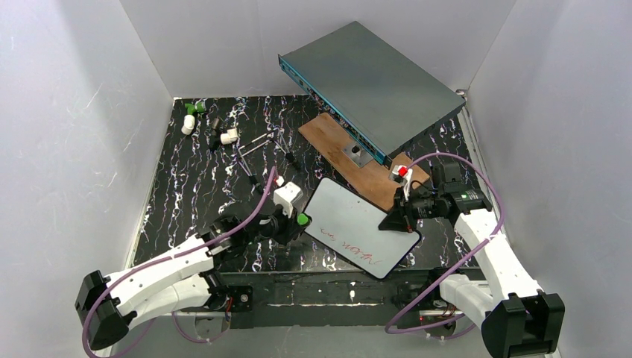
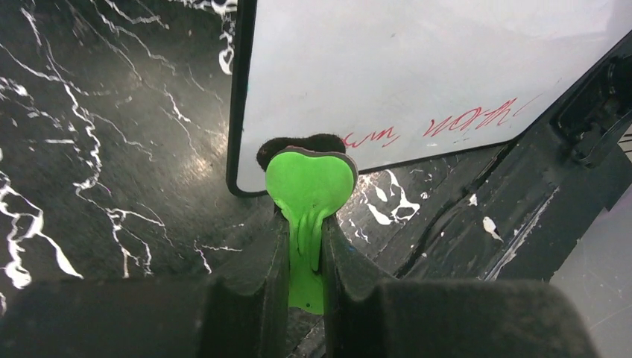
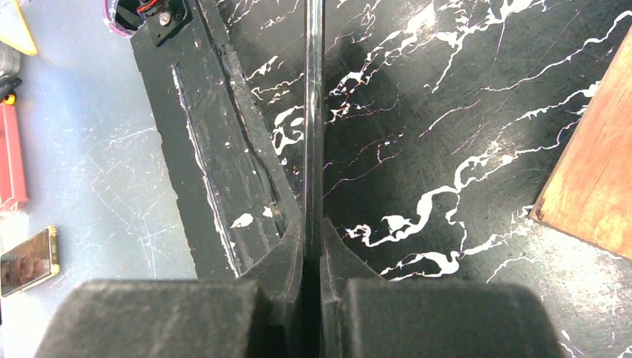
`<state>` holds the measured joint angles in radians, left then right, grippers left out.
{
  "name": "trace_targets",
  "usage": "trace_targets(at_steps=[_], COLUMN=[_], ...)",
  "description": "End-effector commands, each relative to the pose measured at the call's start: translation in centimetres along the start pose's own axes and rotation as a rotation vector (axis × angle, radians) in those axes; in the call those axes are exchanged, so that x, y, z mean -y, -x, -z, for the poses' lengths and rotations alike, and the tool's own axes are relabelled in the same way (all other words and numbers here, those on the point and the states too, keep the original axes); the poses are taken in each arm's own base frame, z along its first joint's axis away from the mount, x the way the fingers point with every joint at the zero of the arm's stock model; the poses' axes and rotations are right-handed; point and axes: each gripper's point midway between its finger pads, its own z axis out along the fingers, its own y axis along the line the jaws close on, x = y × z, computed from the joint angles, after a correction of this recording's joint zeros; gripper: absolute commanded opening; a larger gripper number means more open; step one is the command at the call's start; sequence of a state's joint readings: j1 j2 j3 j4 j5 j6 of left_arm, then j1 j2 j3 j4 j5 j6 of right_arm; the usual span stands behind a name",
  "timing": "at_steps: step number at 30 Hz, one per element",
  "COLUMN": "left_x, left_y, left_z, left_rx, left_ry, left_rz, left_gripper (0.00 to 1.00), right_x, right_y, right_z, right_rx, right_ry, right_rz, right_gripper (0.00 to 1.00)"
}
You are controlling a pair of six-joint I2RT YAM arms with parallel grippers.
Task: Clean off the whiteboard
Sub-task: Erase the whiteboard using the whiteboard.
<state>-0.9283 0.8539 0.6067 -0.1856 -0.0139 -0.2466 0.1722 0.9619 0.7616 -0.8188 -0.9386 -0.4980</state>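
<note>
One whiteboard (image 1: 363, 224), its edge pinched in the closed right gripper (image 3: 313, 239); one green eraser (image 2: 310, 179) clamped in the left gripper (image 2: 305, 230), felt close to the board's corner just ahead.

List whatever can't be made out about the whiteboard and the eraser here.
- Writing: top view, too small to read; left wrist view, only a scrawl.
- Eraser pad: left wrist view, green back hides whether it touches the whiteboard.
- Whiteboard face: right wrist view, seen edge-on between the fingers.
- Small parts, far left: top view, too small to name.
</note>
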Motion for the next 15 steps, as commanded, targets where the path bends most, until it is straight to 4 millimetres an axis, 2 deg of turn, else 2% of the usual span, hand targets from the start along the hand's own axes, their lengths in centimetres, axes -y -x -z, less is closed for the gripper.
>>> trace_targets(at_steps=[1,9,15], left_x=[0.7,2.2,2.2], left_y=[0.0,-0.7,-3.2], left_z=[-0.9,-3.6,-6.9], left_rx=[0.034,0.052,-0.032], left_ry=[-0.037,-0.118,-0.074], left_rz=[0.075,0.099,0.088], left_gripper=[0.0,0.0,0.0], right_x=[1.6,1.8,2.2], right_y=[1.4,2.3,2.6], right_z=[-0.1,0.0,0.0], right_rx=[0.046,0.072,0.076], right_ry=[-0.06,-0.08,-0.101], right_rz=[0.148,0.112,0.084], right_gripper=[0.01,0.01,0.01])
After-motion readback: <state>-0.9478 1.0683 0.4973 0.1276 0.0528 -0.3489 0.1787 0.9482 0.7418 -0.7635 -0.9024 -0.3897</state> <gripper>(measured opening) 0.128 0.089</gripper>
